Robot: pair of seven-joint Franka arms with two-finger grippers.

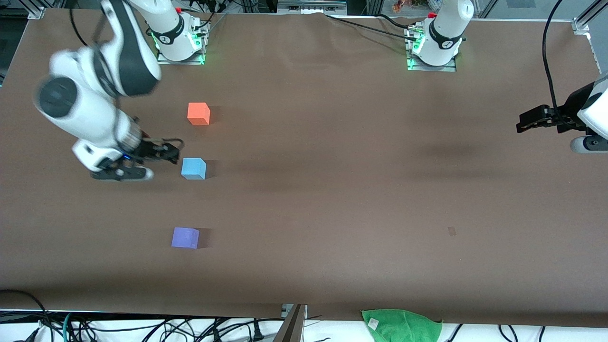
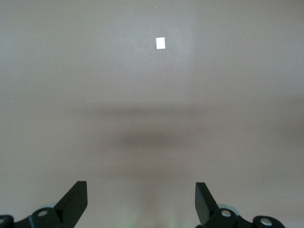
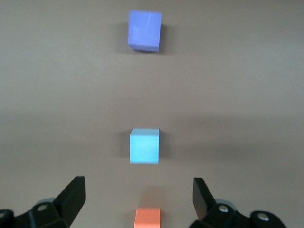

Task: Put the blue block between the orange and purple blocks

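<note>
A wide brown matte tabletop fills the scene, with the two arm bases bolted along its edge farthest from the front camera and loose cables hanging off the near edge beside a crumpled green cloth. Three small matte cubes lie in a rough line toward the right arm's end of the tabletop, each well apart from its neighbours. The bright orange cube is farthest from the front camera, the violet-purple cube is nearest to it, and the light sky-blue cube rests flat on the surface between those two. The right gripper is high over the tabletop just beside the sky-blue cube, toward the right arm's end, with its jaws released and holding nothing; the right wrist view shows its two dark fingers spread wide with all three cubes lined up ahead. The left gripper waits well apart from the cubes over the left arm's end of the tabletop, its jaws likewise spread and grasping nothing, looking down on bare surface with one small pale mark.
</note>
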